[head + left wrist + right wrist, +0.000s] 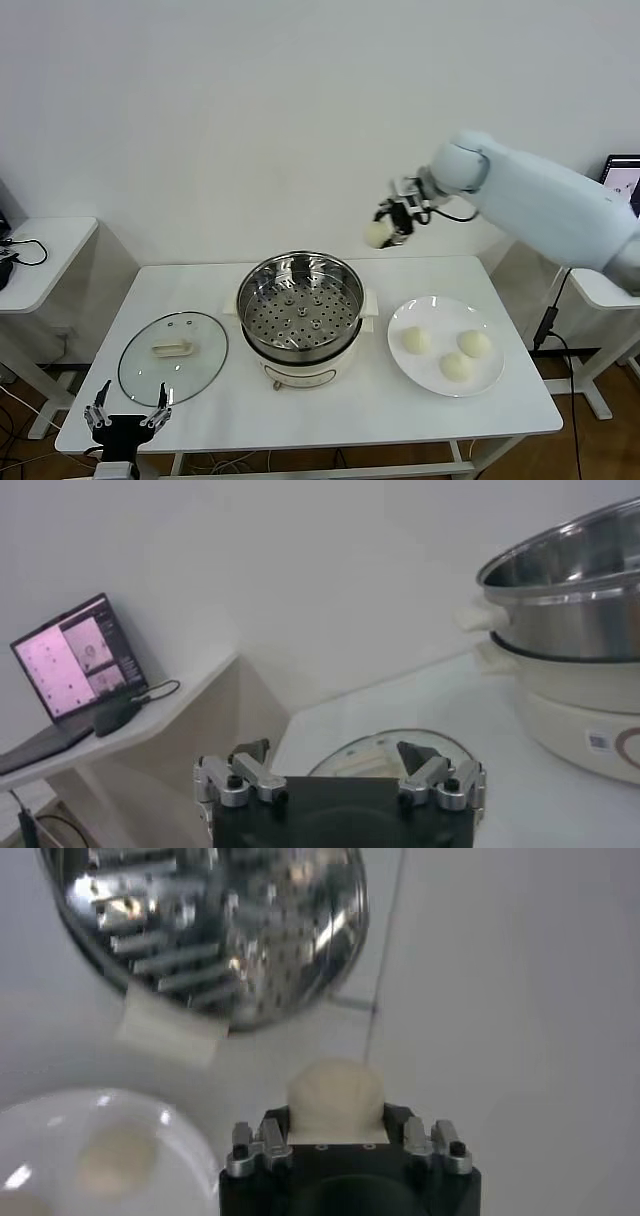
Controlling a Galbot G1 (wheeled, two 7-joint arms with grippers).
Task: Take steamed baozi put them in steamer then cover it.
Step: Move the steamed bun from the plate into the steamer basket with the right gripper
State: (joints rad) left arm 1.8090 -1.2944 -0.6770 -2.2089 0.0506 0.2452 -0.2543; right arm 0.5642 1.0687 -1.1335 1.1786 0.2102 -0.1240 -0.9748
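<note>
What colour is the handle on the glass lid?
Cream-white; the handle sits on the clear, metal-rimmed lid, clearest in the head view.

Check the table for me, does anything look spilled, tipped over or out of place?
Nothing stands out. The steamer sits upright, its lid lies flat beside it, and three buns rest on the plate. The right claw holds a fourth bun above the table.

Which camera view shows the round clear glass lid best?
The head view: the whole round clear glass lid lies flat on the white table. The left wrist view shows only its edge; the right wrist view shows none.
</note>
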